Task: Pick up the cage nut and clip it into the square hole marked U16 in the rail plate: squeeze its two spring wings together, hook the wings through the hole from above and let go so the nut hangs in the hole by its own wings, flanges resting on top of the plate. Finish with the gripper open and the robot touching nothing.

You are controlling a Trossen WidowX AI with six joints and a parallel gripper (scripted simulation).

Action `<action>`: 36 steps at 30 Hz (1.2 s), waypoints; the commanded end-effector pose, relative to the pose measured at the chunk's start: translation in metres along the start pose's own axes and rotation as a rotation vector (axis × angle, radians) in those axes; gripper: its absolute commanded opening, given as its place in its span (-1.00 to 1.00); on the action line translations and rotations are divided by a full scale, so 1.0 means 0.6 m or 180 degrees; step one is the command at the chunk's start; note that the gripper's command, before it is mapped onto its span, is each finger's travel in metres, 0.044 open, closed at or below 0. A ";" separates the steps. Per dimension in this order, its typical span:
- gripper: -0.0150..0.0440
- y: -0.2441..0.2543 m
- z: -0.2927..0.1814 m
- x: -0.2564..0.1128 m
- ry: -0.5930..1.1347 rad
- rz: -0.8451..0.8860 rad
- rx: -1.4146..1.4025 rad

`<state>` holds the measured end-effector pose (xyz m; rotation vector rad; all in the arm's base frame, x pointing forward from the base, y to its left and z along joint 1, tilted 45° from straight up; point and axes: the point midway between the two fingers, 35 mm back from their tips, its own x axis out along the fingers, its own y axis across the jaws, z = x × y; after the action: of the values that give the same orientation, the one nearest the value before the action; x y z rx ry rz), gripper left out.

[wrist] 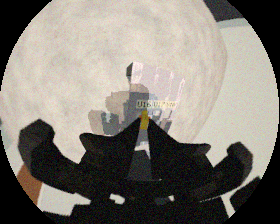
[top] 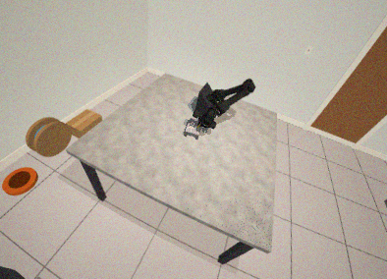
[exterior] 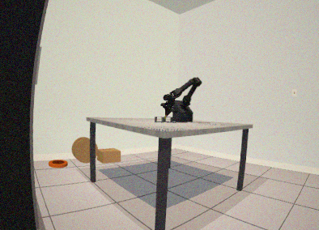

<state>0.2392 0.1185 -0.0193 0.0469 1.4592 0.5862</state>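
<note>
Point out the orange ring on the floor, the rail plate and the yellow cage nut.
Orange ring (top: 32, 181) (exterior: 52, 163): top and exterior views, on its rim.
Rail plate (wrist: 152, 80): wrist view, pale upper face.
Cage nut (wrist: 144, 120): wrist view, its yellow body at the fingertips.

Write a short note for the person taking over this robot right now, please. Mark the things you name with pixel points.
Gripper (top: 200, 127) (exterior: 166, 117) (wrist: 145, 119): closed on the small yellow cage nut (wrist: 144, 120), at the fingertips.
Rail plate (top: 192, 129) (exterior: 159, 119) (wrist: 155, 80): on the table (top: 162, 165) (exterior: 133, 125) (wrist: 65, 60); the nut is by its U16 label (wrist: 145, 104) in the wrist view. Whether the wings are in the hole can't be seen.
Done: nut picked up.
Left: confirm or finish clipping it into U16, open the gripper, back away touching nothing.
</note>
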 end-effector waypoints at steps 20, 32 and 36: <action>-0.38 0.004 0.000 0.000 -0.0002 -0.0097 0.0008; -0.38 0.007 0.000 0.000 -0.0001 -0.0126 0.0009; -0.38 0.008 0.000 0.000 -0.0001 -0.0154 0.0009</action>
<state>0.2378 0.1223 -0.0175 0.0183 1.4569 0.5543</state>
